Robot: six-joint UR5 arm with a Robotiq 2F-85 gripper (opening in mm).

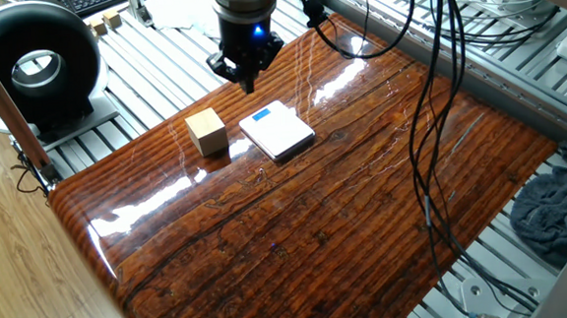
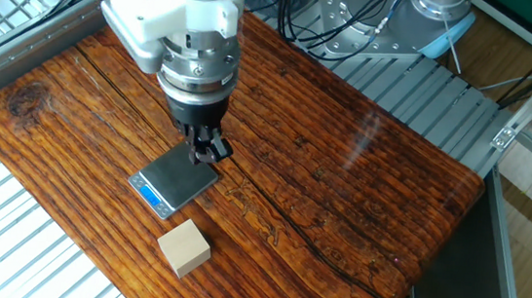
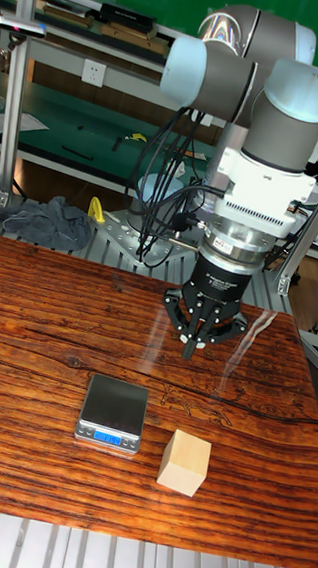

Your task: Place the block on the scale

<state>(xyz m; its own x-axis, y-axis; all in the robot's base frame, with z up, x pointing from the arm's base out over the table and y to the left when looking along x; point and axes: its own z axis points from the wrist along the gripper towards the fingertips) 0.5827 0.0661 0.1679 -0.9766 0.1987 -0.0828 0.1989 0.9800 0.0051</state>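
The block [image 1: 206, 131] is a light tan wooden cube resting on the glossy wooden table [image 1: 347, 224], just left of the scale [image 1: 277, 132]. The scale is a thin white square pad with a blue mark. My gripper [image 1: 249, 82] hovers above the table behind the scale, pointing down, fingers shut with nothing between them. In the other fixed view my gripper [image 2: 210, 152] hangs over the far edge of the scale [image 2: 174, 181], and the block [image 2: 184, 248] lies nearer the camera. The tall fixed view shows my gripper [image 3: 190, 350] above the scale [image 3: 113, 413] and block [image 3: 185, 462], touching neither.
A black ring-shaped device [image 1: 31, 64] stands off the table's left end. A keyboard [image 1: 96, 1] and tiny wooden pieces [image 1: 107, 22] lie beyond it. Black cables [image 1: 427, 91] hang over the table's right half. A grey cloth [image 1: 548, 212] lies past the right edge.
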